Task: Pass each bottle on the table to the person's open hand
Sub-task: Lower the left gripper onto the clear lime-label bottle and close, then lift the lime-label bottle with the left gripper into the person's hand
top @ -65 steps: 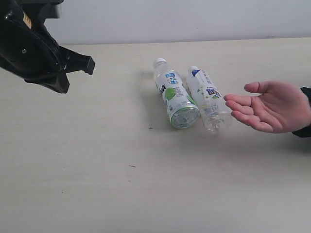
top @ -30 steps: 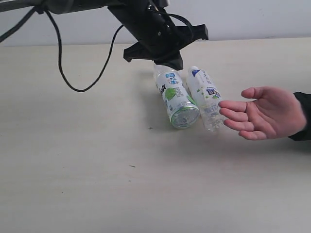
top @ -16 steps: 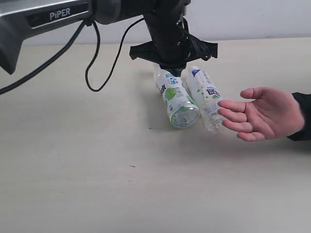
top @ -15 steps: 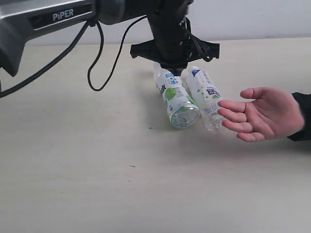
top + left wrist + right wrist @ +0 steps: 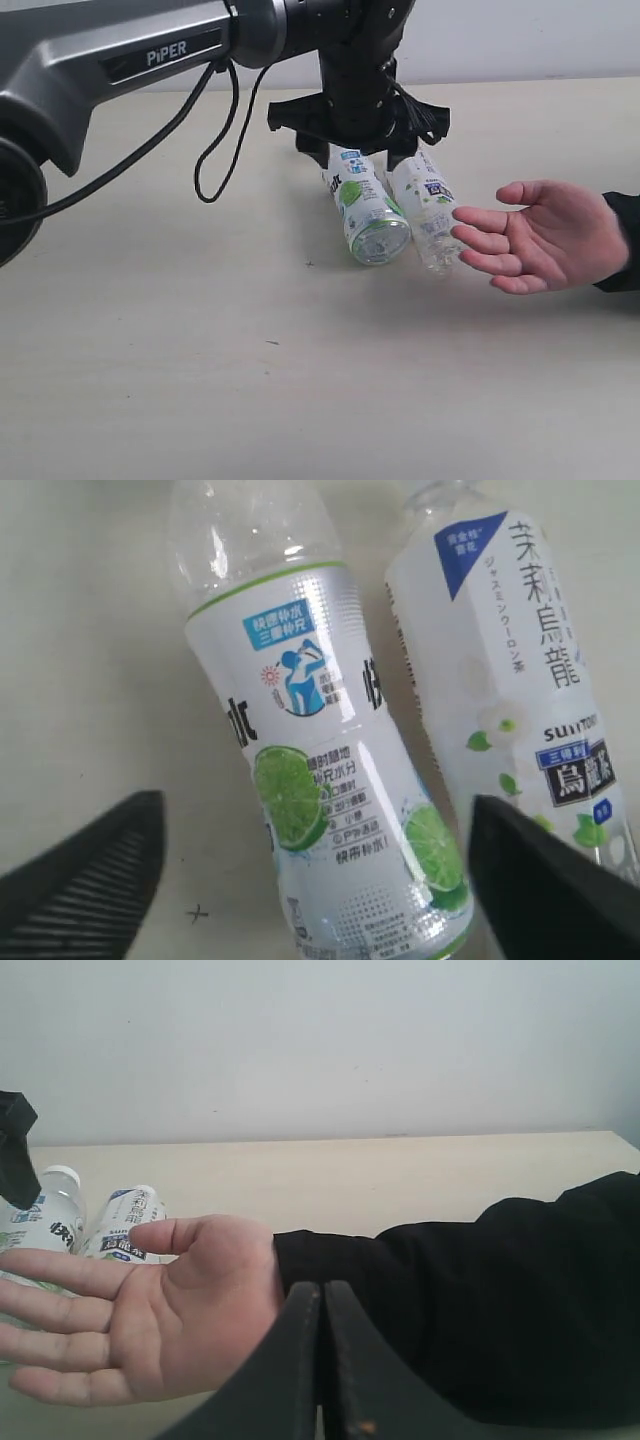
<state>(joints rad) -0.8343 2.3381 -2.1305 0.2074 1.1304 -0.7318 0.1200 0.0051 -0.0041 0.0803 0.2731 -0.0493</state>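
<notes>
Lying side by side on surface (image 5: 200,350): 2 bottles, lime-label btl (image 5: 365,205) and tea-label btl (image 5: 428,205) at its 3 o'clock; 1 open hand (image 5: 545,235) beyond. Left gripper (image 5: 355,158), jaws apart, hangs over lime-label btl, lower vs. 0.5 s ago. Right gripper (image 5: 322,1360) closed, empty.

Only lettering I could spot on the rig itself was "PiPER", white on the left arm (image 5: 167,52). The lime-label bottle (image 5: 310,780) carried a big black 水 plus small Chinese print I couldn't make out. The flower-label bottle (image 5: 510,700) read 茉莉烏龍, ジャスミンウーロン, "SUNTO" cut off by the curve, and 烏龍 in a blue box.
</notes>
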